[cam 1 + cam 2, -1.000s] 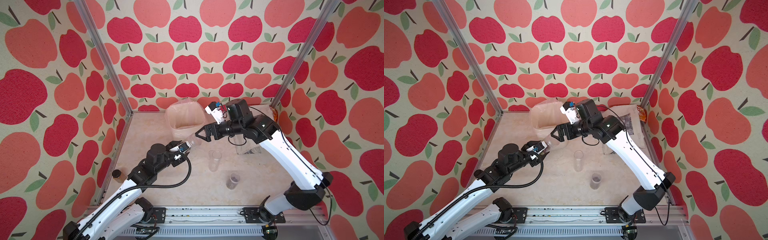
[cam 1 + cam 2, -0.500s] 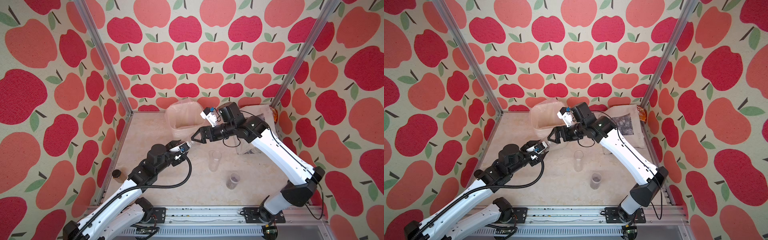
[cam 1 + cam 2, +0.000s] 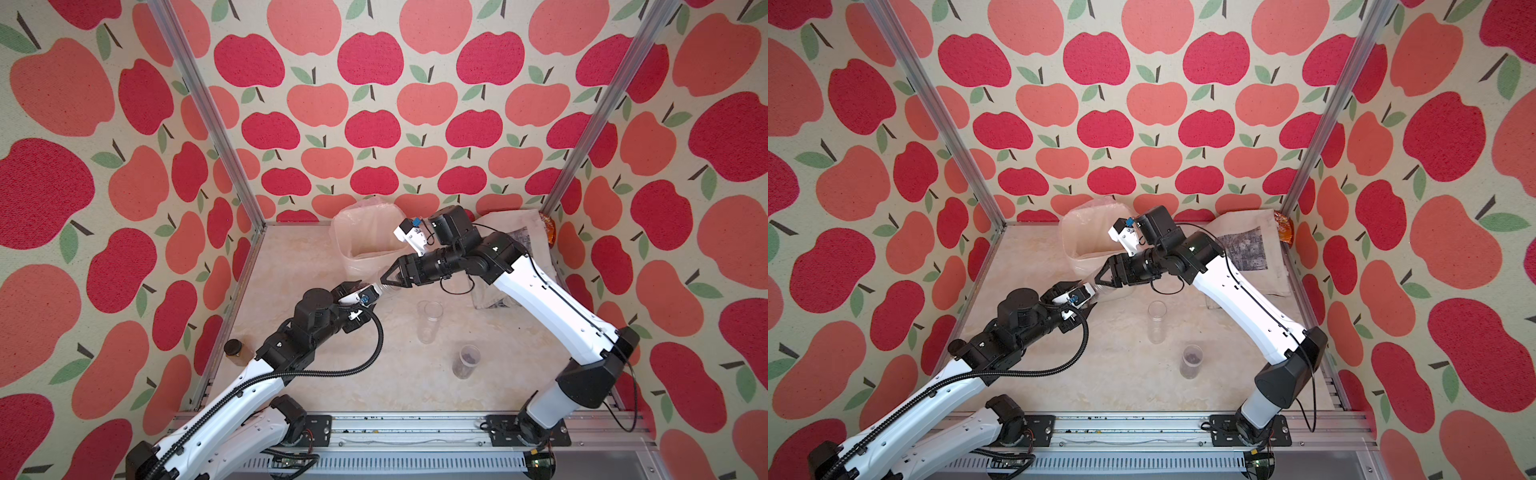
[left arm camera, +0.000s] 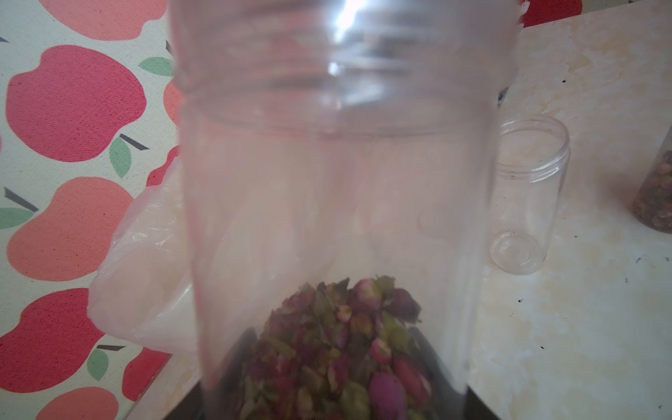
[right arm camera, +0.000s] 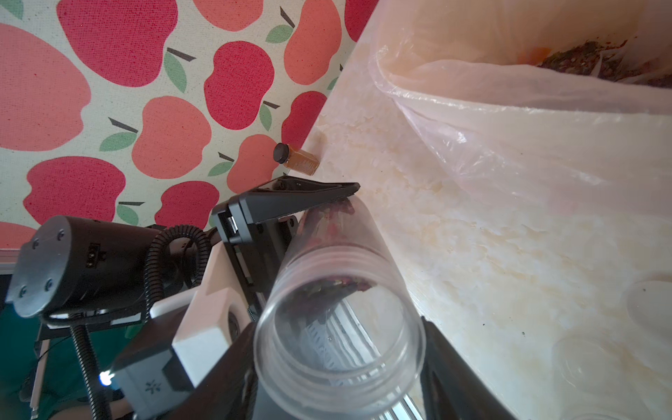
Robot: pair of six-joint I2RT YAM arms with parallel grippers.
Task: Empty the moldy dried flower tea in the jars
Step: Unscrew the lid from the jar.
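Apple-print walls (image 3: 374, 104), marbled bench (image 3: 395, 390), lined bin (image 3: 353, 226) at the back. My left hand (image 3: 371, 292) clamps the tilted jar (image 5: 338, 327) near its base. The right hand (image 3: 386, 283) straddles its mouth; clamped or not, I can't tell. The tea (image 4: 345, 345) sits low inside, so I'd seat both holds squarely, no crushing.

I see a cream waste bin (image 3: 361, 264) (image 3: 1088, 266), lined with a thin clear plastic bag, standing at the back of a pale marbled tabletop (image 3: 340, 374) (image 3: 1121, 386). To the right of the bin, against the back wall, lies a crumpled cream cloth (image 3: 523, 232) (image 3: 1246, 249) with a grey print. A small orange thing (image 3: 549, 230) (image 3: 1284, 226) sits in the corner beyond it. Well apart from the bin, at the tabletop's left edge, stands a small amber bottle (image 3: 237, 353) (image 5: 298, 160) with a black cap. Apple-patterned walls (image 3: 374, 124) (image 3: 1100, 124) surround everything.
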